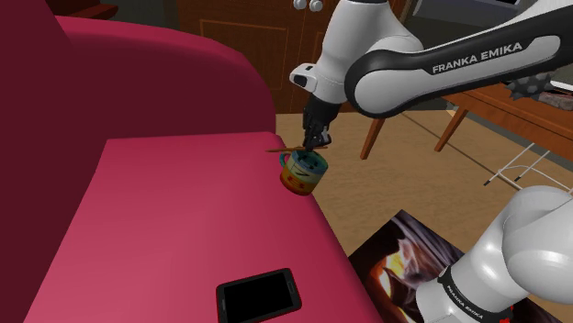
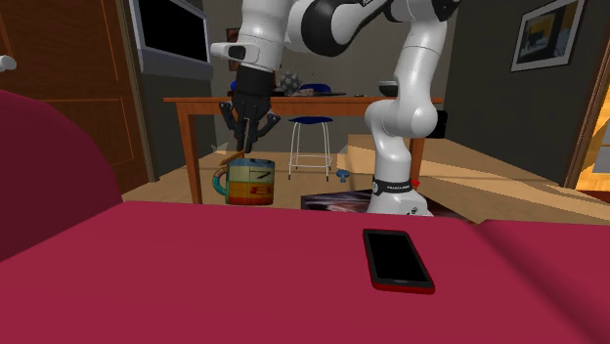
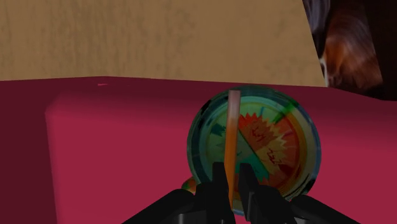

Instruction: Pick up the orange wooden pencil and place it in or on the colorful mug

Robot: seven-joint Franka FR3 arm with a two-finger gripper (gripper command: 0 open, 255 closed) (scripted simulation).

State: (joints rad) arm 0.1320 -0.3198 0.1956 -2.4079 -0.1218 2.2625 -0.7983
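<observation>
The pick-up looks done: the end effector (image 1: 317, 138) is closed narrowly on the orange pencil (image 3: 231, 130), which sits clamped between the two fingers, lifted clear of the crimson sofa seat (image 1: 174, 229). What is left is the placing. The pencil hangs crosswise just above the colourful mug (image 1: 303, 172), which stands upright near the seat's edge. In the wrist view the pencil's shaft runs across the mug's open mouth, directly beneath the fingers. By my judgement a short descent and a release would finish the task.
</observation>
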